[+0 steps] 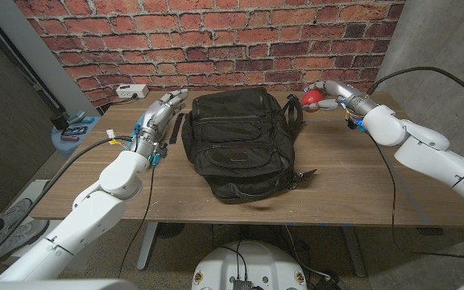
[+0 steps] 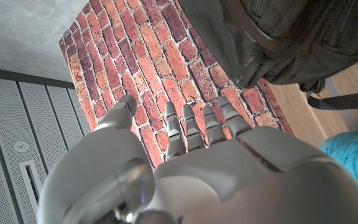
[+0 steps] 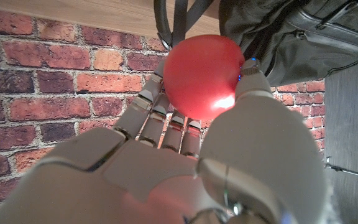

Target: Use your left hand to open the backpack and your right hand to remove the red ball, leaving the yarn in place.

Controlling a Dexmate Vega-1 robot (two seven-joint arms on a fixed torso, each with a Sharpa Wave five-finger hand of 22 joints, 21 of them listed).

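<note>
Right hand (image 1: 331, 93) holds the red ball (image 1: 311, 98) beyond the backpack's (image 1: 236, 141) far right corner, out of the bag; in the right wrist view the ball (image 3: 201, 74) sits between thumb and fingers (image 3: 154, 109), fingers curled behind it. Ball looks smooth, round, light, probably slippery: judged best held with an enclosing grip across its middle, not a fingertip pinch. Left hand (image 1: 161, 113) stands just left of the backpack, fingers extended and apart, holding nothing. Backpack is soft and slumped. Blue yarn (image 2: 356, 158) shows near the bag in the left wrist view.
</note>
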